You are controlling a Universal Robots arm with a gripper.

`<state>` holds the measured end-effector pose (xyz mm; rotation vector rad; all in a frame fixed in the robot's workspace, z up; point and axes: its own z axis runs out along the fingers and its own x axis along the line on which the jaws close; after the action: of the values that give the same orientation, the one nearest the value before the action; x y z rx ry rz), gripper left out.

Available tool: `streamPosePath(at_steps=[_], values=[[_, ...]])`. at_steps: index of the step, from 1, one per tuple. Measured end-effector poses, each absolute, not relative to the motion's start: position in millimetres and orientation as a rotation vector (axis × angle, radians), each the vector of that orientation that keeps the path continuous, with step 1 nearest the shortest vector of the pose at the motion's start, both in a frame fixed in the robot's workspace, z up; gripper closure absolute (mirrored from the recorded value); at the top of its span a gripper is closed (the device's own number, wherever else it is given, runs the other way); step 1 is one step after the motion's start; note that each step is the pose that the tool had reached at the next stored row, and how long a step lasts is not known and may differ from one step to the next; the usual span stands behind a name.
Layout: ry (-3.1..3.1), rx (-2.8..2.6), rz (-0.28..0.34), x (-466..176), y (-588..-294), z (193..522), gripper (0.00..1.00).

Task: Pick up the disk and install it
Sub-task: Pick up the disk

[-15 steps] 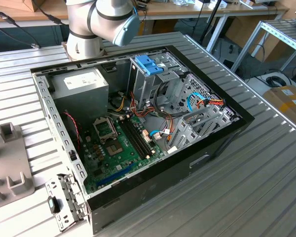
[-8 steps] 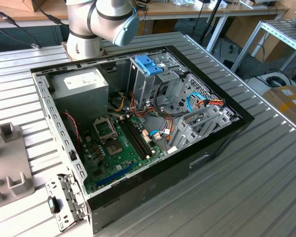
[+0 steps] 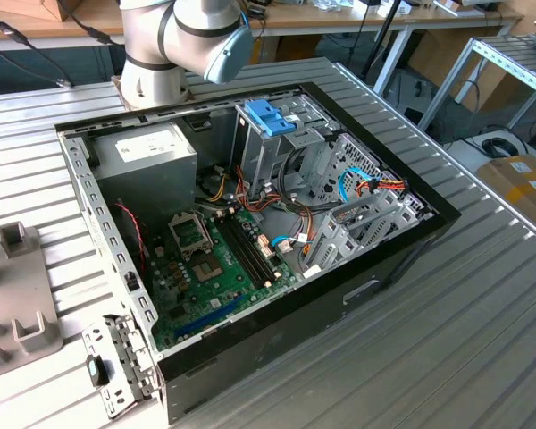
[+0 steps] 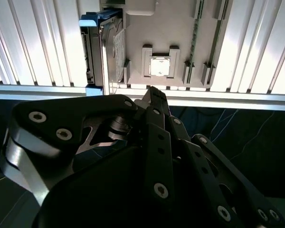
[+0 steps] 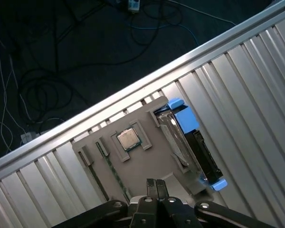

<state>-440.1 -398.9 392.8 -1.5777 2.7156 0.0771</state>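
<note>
The gripper [image 5: 156,183] hangs over the grey fixture [image 5: 145,164], fingers pressed together on nothing. The disk [image 5: 199,147] stands on edge in the fixture's side slot, close to the ribbed table's [image 5: 256,95] edge and well apart from the claw, with a processor chip [image 5: 128,139] seated nearby.
</note>
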Motion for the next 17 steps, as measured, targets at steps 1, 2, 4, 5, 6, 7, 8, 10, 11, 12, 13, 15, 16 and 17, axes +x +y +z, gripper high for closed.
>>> streamPosePath(at_steps=[1,2,4,5,6,7,8,10,11,12,13,15,16,17], values=[[2.711,-1.585,0.077,-440.1,-398.9,392.8,0.89],[2.707,-1.593,0.077,-440.1,-399.0,392.9,0.89],[2.702,-1.602,0.077,-440.1,-398.9,392.9,0.89],[2.699,-1.607,0.077,-440.1,-398.9,392.9,0.89],[2.697,-1.611,0.077,-440.1,-398.9,392.9,0.89],[2.694,-1.616,0.077,-440.1,-398.9,392.8,0.89],[2.688,-1.626,0.077,-440.1,-398.9,392.8,0.89],[2.677,-1.645,0.077,-440.1,-398.9,392.9,0.89],[2.674,-1.649,0.077,-440.1,-398.9,392.8,0.89],[2.664,-1.667,0.077,-440.1,-399.0,392.8,0.89],[2.650,-1.690,0.077,-440.1,-398.9,392.9,0.89],[2.636,-1.711,0.077,-440.1,-398.9,392.9,0.89],[2.634,-1.716,0.077,-440.1,-399.0,392.9,0.89],[2.631,-1.720,0.077,-440.1,-398.9,392.8,0.89]])
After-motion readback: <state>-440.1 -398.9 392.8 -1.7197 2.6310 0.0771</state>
